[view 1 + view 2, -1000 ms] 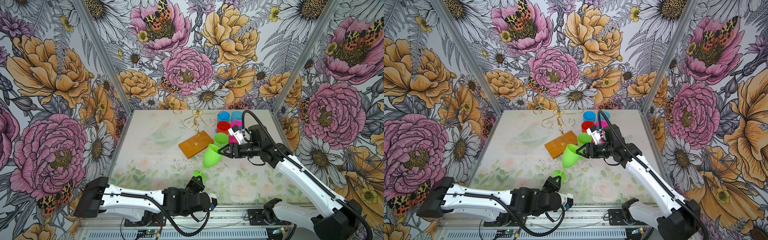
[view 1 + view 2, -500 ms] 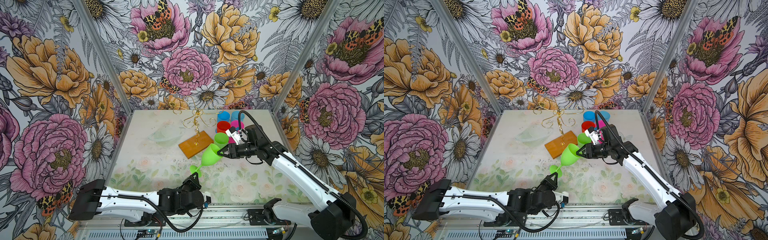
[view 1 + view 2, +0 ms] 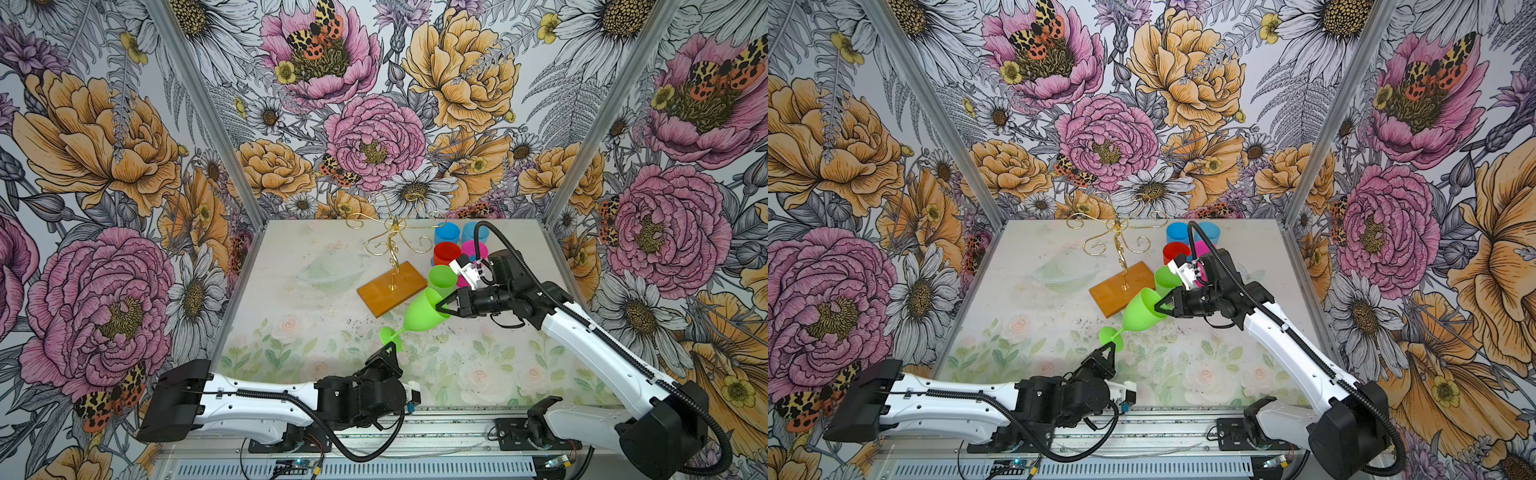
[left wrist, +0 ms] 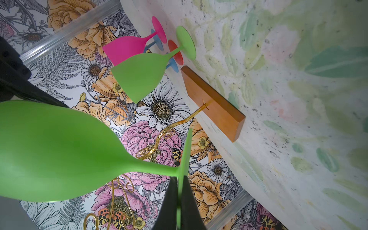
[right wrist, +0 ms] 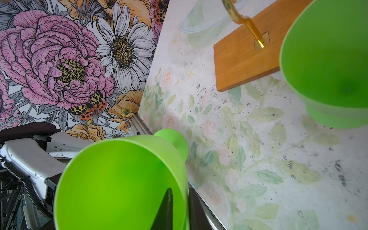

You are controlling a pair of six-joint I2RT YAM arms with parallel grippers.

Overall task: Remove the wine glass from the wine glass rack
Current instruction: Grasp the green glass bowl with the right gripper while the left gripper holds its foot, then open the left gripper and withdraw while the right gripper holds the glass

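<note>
A green wine glass (image 3: 419,313) (image 3: 1140,313) hangs tilted above the table, in front of the wine glass rack and clear of its arms. The rack is gold wire (image 3: 392,241) on an orange-brown wooden base (image 3: 392,289) (image 3: 1121,289) (image 4: 215,107) (image 5: 243,59). My left gripper (image 3: 390,351) (image 3: 1109,348) (image 4: 180,179) is shut on the glass's foot disc, seen edge-on between the black fingers. My right gripper (image 3: 439,306) (image 3: 1158,306) (image 5: 179,191) pinches the bowl's rim (image 5: 185,175), one finger inside and one outside.
Beside the rack's base, at the back right, stand a second green glass (image 3: 441,279), a red one (image 3: 446,252), a pink one (image 3: 473,249) and two blue ones (image 3: 448,232). A clear glass dish (image 3: 332,268) lies left of the base.
My right gripper has closed from open onto the glass's rim. The left gripper has moved a little left and away with the foot, so the glass has shifted slightly.
</note>
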